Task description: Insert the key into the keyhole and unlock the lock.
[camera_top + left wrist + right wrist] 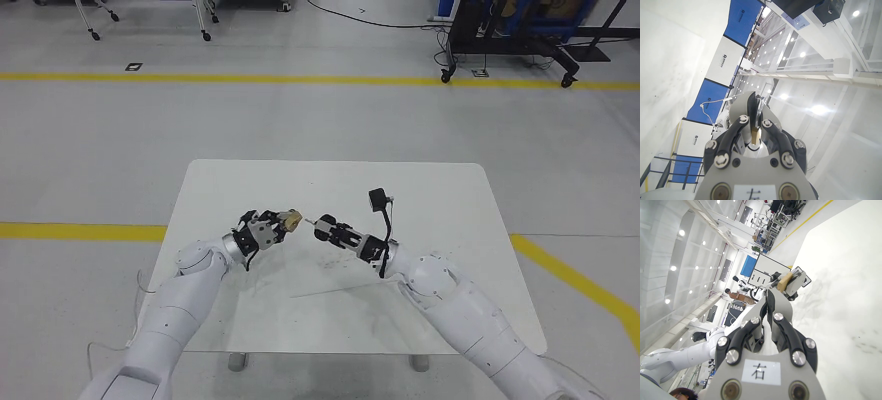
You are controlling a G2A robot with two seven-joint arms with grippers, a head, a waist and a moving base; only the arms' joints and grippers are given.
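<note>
- Lock (291, 220) is being squeezed in the left gripper's (279, 224) clenched fingers, above the table (440, 200).
- Key (310, 220) is being pinched by the right gripper (322, 227), just right of the lock.

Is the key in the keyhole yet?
Cannot tell. In the top view the key in the right hand points at the lock held by the left hand, tip at its edge; too small to judge.

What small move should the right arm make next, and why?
Probably ease the right gripper toward the lock: the key it holds points at the lock, its tip seemingly just short, while the left gripper holds the lock up facing it.
</note>
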